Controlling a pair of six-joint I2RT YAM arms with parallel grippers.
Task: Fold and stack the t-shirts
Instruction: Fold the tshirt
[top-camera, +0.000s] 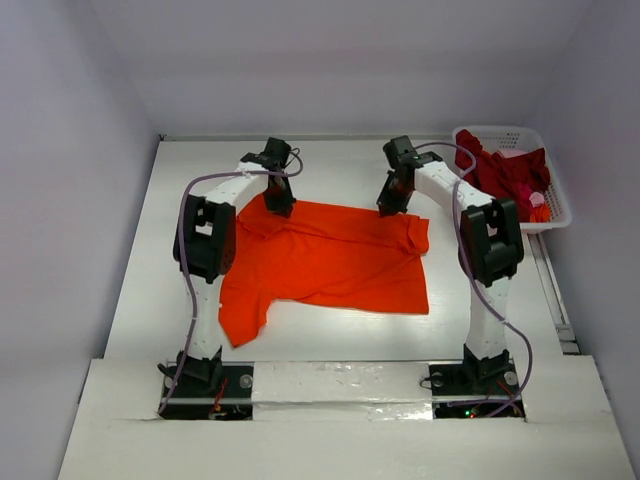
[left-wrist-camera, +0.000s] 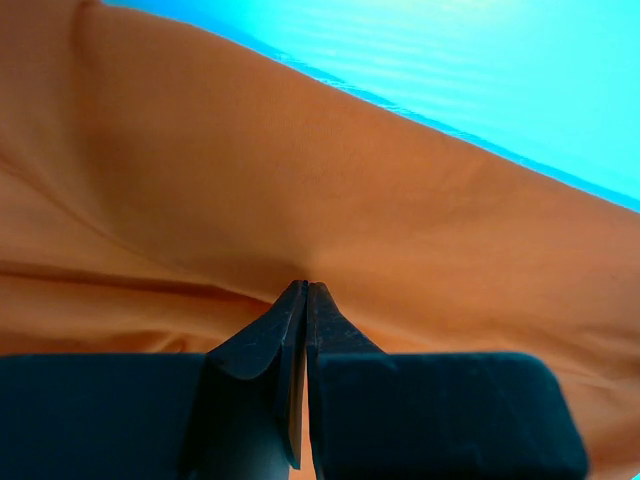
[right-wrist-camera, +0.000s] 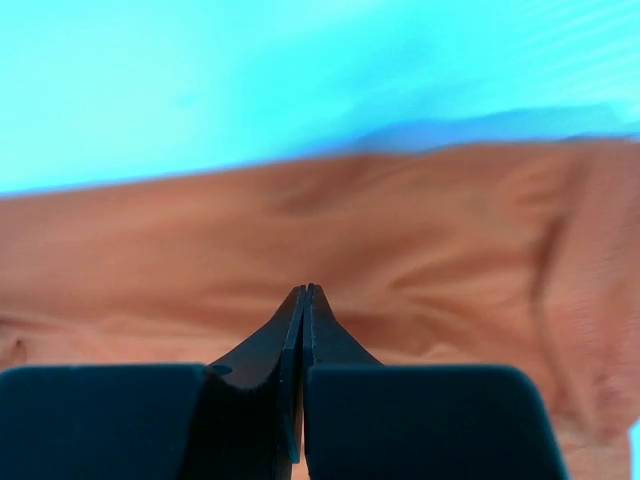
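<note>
Orange cloth covers the middle of the white counter (top-camera: 330, 345). It is a bright orange t-shirt (top-camera: 340, 265) of soft, thin fabric, spread nearly flat. Most of its body lies on the near side of both sets of fingers. One short sleeve (top-camera: 243, 310) trails nearest of all, well back from the left fingers and toward that arm's base.

The arms are working at the shirt's far edge. The left fingers (left-wrist-camera: 280, 335) are pressed together with no gap showing, their tips at the cloth near the far edge, some way in to the right of the far left corner. Creases run in toward the tips, which reads as a thin pinch of fabric. The right fingers (right-wrist-camera: 280, 340) are likewise closed tight against the far edge, toward its right end. That view is blurred, so a pinch there is a judgement and not plainly seen.

Such a shirt should be light and limp. It will likely sag and fold wherever it is unsupported, drag on the counter, and slip out of a shallow nip. The best holds look to be hem or shoulder corners, both taken at once, with a good bite of doubled edge so the cloth hangs evenly.

Beyond and to the right of the right fingers, well apart, a dark red t-shirt (top-camera: 500, 170) lies crumpled in a white plastic lattice basket (top-camera: 500, 132), not yet folded.
</note>
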